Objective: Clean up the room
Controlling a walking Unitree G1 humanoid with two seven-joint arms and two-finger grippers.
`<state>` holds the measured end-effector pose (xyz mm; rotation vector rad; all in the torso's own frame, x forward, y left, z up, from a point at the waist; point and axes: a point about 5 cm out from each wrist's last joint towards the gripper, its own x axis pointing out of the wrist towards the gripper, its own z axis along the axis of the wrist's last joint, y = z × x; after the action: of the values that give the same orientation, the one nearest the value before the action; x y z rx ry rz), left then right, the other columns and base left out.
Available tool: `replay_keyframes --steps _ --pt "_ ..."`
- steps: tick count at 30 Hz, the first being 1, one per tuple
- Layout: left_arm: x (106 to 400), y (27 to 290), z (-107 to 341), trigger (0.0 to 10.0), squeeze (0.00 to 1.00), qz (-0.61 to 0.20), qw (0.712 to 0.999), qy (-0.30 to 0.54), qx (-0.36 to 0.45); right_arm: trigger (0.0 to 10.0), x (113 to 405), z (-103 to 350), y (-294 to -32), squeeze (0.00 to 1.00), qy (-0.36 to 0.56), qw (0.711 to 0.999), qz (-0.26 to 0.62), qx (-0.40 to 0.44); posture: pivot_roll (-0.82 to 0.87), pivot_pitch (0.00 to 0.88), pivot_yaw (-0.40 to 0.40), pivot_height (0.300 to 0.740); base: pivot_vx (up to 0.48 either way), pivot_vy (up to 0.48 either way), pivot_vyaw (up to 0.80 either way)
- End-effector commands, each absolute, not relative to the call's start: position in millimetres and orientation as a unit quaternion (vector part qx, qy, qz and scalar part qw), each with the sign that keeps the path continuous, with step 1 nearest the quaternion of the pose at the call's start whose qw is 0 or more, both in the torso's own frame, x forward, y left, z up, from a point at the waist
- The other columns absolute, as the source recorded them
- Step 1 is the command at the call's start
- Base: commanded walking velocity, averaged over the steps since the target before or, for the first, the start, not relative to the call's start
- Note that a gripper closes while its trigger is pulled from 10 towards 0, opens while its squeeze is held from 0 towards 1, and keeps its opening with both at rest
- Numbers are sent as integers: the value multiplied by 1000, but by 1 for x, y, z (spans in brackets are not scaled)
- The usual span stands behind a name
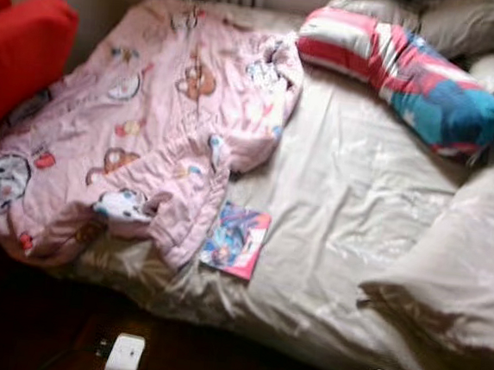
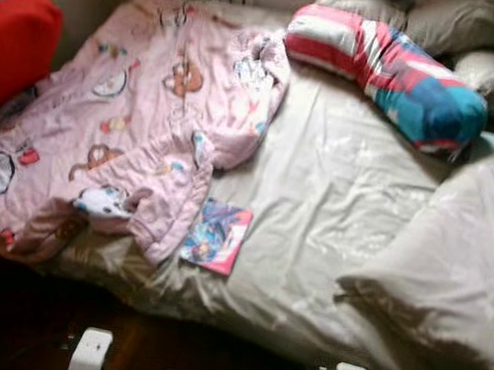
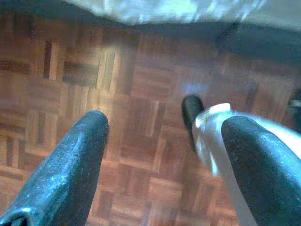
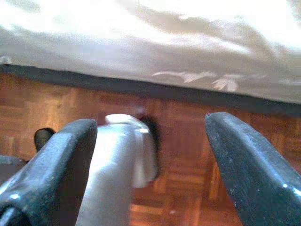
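Looking down from the head cameras, I see a bed (image 1: 348,211) under a pale, shiny cover, with a crumpled pink cartoon-print blanket (image 1: 139,132) heaped over its left half. A small colourful booklet (image 1: 236,240) lies flat just beside the blanket's lower hem, near the bed's front edge, its long axis running roughly away from me and tilted a little. A striped bolster cushion (image 1: 404,69) rests toward the head of the bed, grey pillows (image 1: 468,27) behind it, and a red cushion (image 1: 20,61) stands left of the blanket. The booklet sits up and ahead of both arms, somewhat closer to the left one by my judgement.

From the left wrist camera, the left end effector (image 3: 162,155) hangs low over parquet floor (image 3: 141,80), fingers spread wide, nothing between them; the bed's edge is a bright strip beyond.

From the right wrist camera, the right end effector (image 4: 150,160) is likewise spread wide and empty above the parquet, the bed cover (image 4: 188,42) draping just ahead of it.

Any reach for the booklet would mean lifting an arm up over the bed's front edge; the slick, wrinkled cover may let the booklet slide.
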<state>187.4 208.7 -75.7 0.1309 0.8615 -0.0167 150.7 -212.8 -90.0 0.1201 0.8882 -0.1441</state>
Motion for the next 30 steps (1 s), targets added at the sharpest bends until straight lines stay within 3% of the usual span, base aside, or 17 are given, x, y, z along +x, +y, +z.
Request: replay_keyframes --steps 1,14,30 --pt "176 207 -82 10000 0 -6 899 434 55 10000 139 -94 -215 0 444 891 -76 60 -37 180 74 740 0 -412 0" --pt "177 208 -81 10000 0 -1 900 433 55 10000 140 -94 -214 0 442 891 -78 63 -38 183 73 740 0 -362 -660" --pt "189 203 -76 10000 0 -4 909 414 52 10000 141 -92 -215 0 420 901 -79 73 -39 189 67 740 0 0 0"
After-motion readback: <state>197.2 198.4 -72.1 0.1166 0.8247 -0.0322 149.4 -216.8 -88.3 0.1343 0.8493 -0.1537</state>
